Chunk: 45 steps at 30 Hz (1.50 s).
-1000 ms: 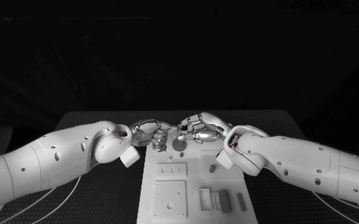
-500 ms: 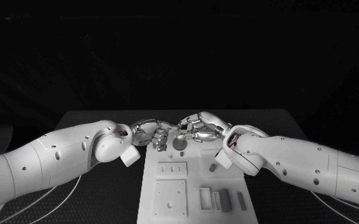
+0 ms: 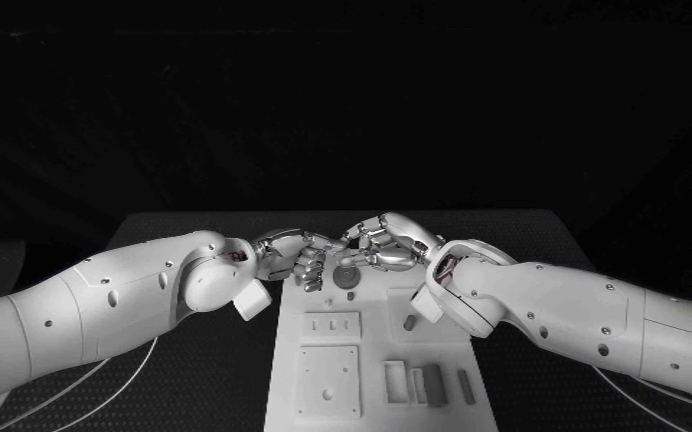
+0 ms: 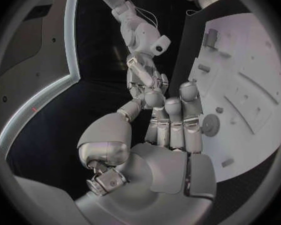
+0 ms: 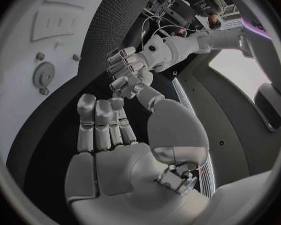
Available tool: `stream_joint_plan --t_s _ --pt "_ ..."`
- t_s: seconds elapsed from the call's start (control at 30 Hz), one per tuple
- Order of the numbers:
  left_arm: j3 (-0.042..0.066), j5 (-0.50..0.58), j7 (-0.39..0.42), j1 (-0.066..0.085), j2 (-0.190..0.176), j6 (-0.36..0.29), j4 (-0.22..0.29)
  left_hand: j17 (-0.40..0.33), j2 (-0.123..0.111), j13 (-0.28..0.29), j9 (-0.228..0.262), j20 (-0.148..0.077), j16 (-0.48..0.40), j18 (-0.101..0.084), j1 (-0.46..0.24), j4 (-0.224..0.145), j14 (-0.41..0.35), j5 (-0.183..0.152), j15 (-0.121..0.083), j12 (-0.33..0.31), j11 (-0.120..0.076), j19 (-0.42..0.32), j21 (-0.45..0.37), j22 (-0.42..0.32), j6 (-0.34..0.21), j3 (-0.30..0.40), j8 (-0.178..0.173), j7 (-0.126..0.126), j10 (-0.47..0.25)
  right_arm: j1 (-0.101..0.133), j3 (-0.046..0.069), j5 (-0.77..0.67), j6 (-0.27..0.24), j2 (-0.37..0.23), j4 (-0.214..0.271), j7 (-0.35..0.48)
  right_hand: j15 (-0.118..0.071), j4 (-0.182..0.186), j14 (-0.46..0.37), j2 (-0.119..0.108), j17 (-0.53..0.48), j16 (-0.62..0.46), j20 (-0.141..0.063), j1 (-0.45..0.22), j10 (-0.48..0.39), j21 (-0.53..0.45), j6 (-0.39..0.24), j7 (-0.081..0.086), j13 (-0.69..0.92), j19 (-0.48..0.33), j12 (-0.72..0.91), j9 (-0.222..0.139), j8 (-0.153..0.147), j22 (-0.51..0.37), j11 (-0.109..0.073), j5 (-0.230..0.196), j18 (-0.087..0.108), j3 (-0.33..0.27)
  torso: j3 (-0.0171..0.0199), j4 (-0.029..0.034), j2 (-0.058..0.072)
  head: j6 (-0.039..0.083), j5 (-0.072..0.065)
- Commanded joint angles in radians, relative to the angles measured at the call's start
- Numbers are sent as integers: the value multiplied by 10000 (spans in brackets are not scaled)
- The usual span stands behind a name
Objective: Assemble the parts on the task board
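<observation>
Board: white board (image 3: 378, 372) lies lengthwise in the middle of the black table (image 3: 534, 242), running from the near edge up to the two hands.
Left hand: left hand (image 3: 293, 254) sits over the far end of the board, fingers curled inward; in its wrist view the fingers (image 4: 172, 120) stand together over the board's edge. Cannot tell whether anything is pinched between them.
Right hand: right hand (image 3: 389, 243) meets the left one fingertip to fingertip above the far end of the board. In its wrist view the fingers (image 5: 100, 120) rise side by side with the thumb raised toward the left hand's fingertips; grasp cannot be told.
Disc: round grey disc (image 3: 346, 277) lies on the board just below the joined hands, near the left fingers.
Peg: small dark peg (image 3: 408, 323) stands on the board's right side, partly beside the right wrist.
Bars: grey bars (image 3: 434, 386) lie side by side at the near right of the board.
Plates: square plate (image 3: 327, 380) with a small hole at near left; smaller slotted plate (image 3: 332, 326) just beyond it.
</observation>
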Motion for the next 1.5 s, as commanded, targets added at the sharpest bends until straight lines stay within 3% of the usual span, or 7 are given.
stream_joint_plan --t_s 0.03,0.73,1.0,1.17,1.43,1.5 --pt "9 8 56 1 42 156 25 -10 -2 -15 6 -108 -39 217 71 12 -51 45 -5 -51 -161 -23 -57 172 1517 21 27 -379 -353 -36 -1 -232 -66 54 -9 88 -90 -39 12 24 -17 18 -54 138 9 46 267 124 -25 6 34 80 94 153 -80 18 542 -53 0 10 -3 -11 2" --pt "4 -110 -43 -1 60 89 15 -22 -23 -28 1 -105 -46 217 94 19 -51 45 -1 -66 -161 -27 -65 172 1523 7 -12 -379 -354 -71 -1 -234 -110 101 -36 122 -348 -19 78 363 -40 -1 -75 174 155 65 898 -173 -115 51 -7 679 548 147 -360 25 542 -58 -2 2 -2 -20 9" --pt "1 -329 -43 -1 64 1 44 -63 -106 -68 -147 -94 -84 217 146 48 -81 41 8 -122 -120 -56 -100 169 1473 -15 -229 -333 -386 -73 -1 -234 -69 114 -78 101 -456 -16 87 611 -46 -17 -85 242 196 71 1172 -304 -139 49 -35 882 683 151 -479 38 542 152 -5 -2 -7 -23 -2" --pt "-7 -477 -84 -1 69 -26 93 -116 -270 -111 -449 -72 -140 209 203 21 -154 34 26 -197 -18 -113 -159 160 1325 -48 -589 -219 -465 -75 -1 -221 -80 118 -88 99 -512 20 104 690 -51 -26 -77 276 240 71 1320 -369 -156 62 -53 1002 742 146 -538 41 542 436 -3 5 3 -29 -4" --pt "-22 -521 -176 -1 49 -226 99 -193 -916 -134 -1059 12 -232 180 147 -19 -386 40 159 -300 319 -288 -305 138 557 -233 -1372 150 -749 -76 -1 -218 -30 89 -87 102 -562 -19 125 714 -55 -30 -78 266 286 77 1445 -427 -169 88 -67 1132 819 142 -593 36 542 581 -4 2 -1 -39 1" --pt "-24 -521 -183 -1 42 -297 96 -219 -844 -115 -1261 80 -226 190 103 -192 -450 52 241 -275 418 -373 -358 142 391 -526 -1562 245 -830 -77 -1 -218 -16 80 -85 105 -568 -26 129 716 -55 -30 -81 271 293 78 1456 -433 -170 91 -68 1146 826 142 -598 35 542 596 -1 -1 -2 -45 10"
